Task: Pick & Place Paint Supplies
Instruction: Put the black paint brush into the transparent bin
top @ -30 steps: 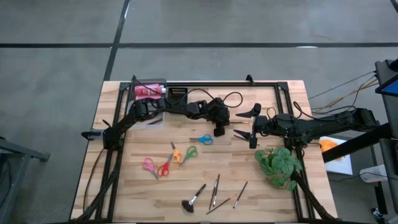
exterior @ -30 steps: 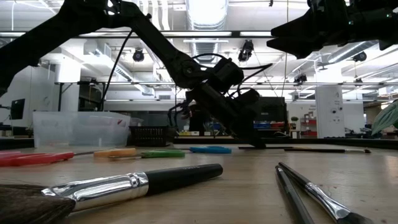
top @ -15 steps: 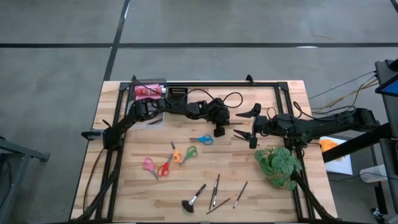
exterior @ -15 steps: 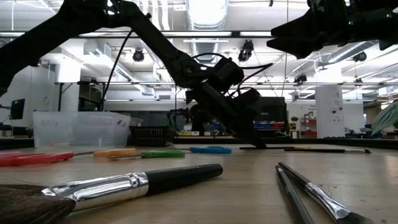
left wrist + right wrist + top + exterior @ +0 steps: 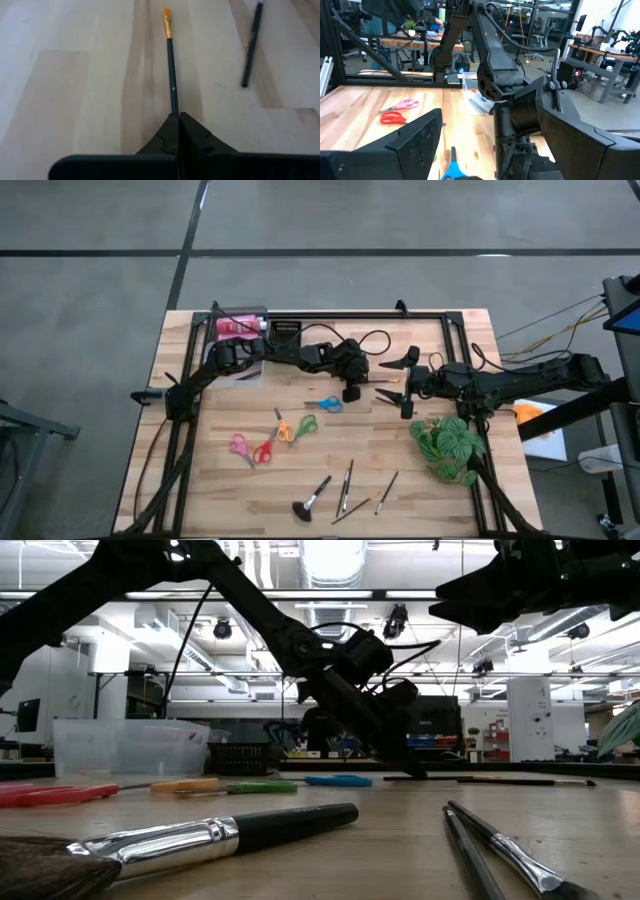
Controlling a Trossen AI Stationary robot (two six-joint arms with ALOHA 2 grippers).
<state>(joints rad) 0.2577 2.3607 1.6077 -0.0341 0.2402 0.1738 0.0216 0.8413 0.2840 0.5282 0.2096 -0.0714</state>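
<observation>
Near the middle of the table (image 5: 200, 480), the left tool (image 5: 351, 391) is down at the wood with its fingers pressed together on the handle end of a thin black brush (image 5: 171, 80). In the left wrist view the handle runs straight out from between the fingertips, its long axis in line with the tool's own reach, and its orange bristle tip (image 5: 167, 15) lies at the far end, flat on the boards. A second dark brush (image 5: 251, 45) lies off to one side of the gripped one, apart from it and at a slight angle.

The right tool (image 5: 408, 384) hovers just beside the left one, fingers spread wide and holding nothing. It is close to the same brush, but the left arm already has the grip, so the lift looks like the left arm's job.

The move turns on that alignment: because the brush points directly away from the tool, a pinch at the very end of the handle may let the far tip droop or swing once it leaves the wood.

Blue scissors (image 5: 324, 404) lie just short of the left tool. Farther on are the orange and green scissors (image 5: 293, 427), the red and pink scissors (image 5: 250, 448), and a cluster of brushes (image 5: 345, 490) toward the front edge.
</observation>
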